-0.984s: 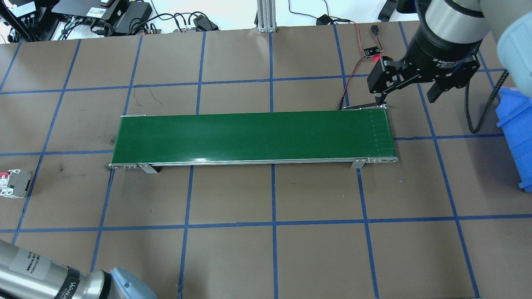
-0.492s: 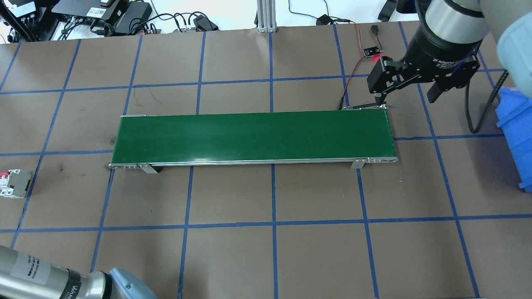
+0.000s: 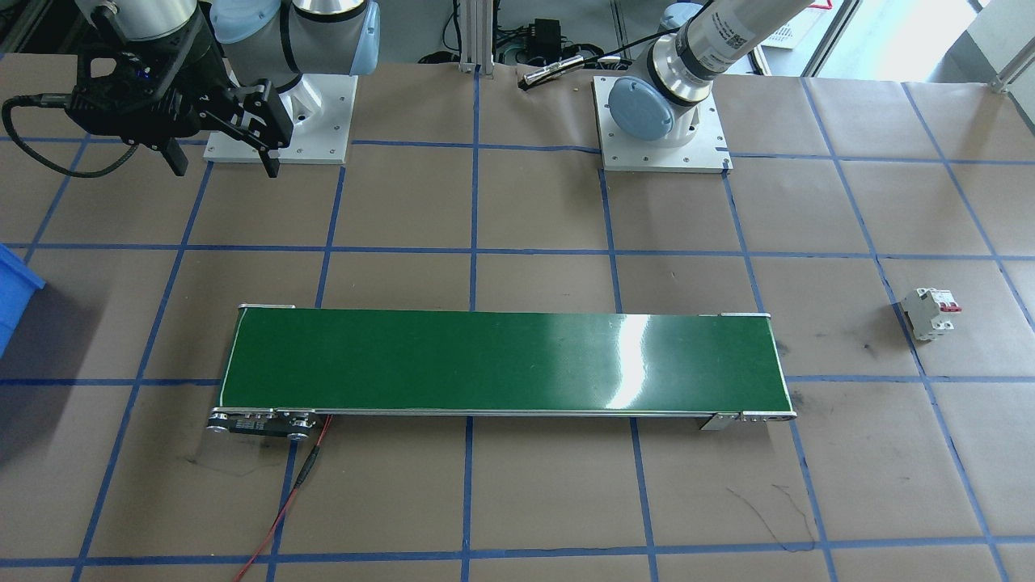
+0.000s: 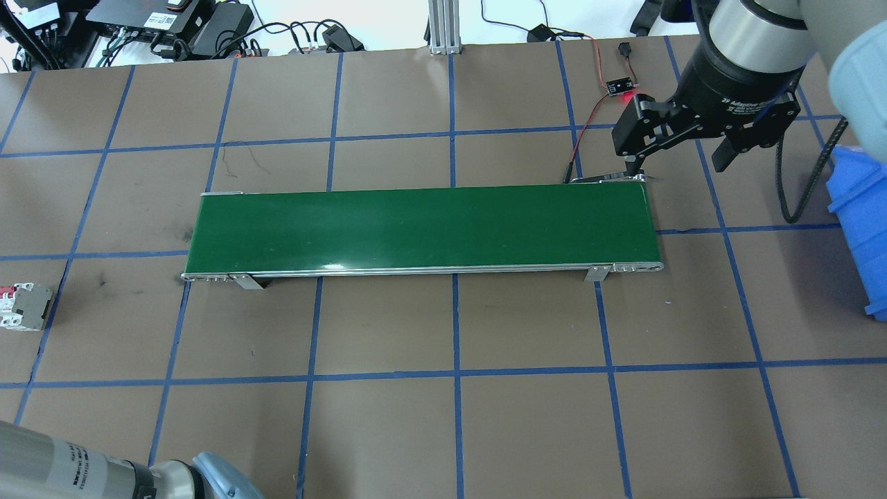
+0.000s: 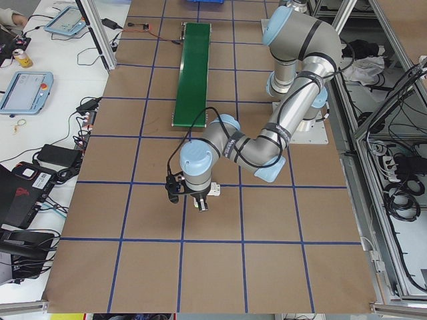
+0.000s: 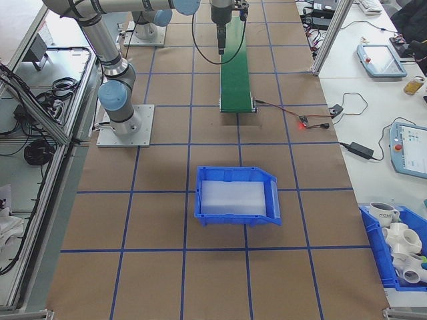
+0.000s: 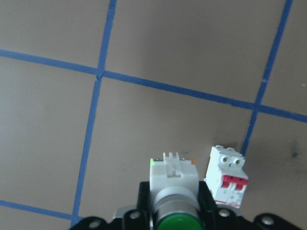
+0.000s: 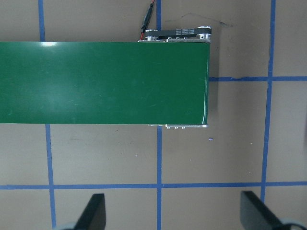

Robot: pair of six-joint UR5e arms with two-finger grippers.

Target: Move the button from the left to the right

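Left arm slides lower along the bottom edge of the overhead view

The silver and pale blue left arm (image 4: pixel 90 471) at the lower left corner of the overhead view now sits lower and slightly further right than it did a second ago, with less of its silver tube and blue joint cap in frame. The white and red circuit breaker (image 4: pixel 24 306) at the left edge shows about as much of its body as before.
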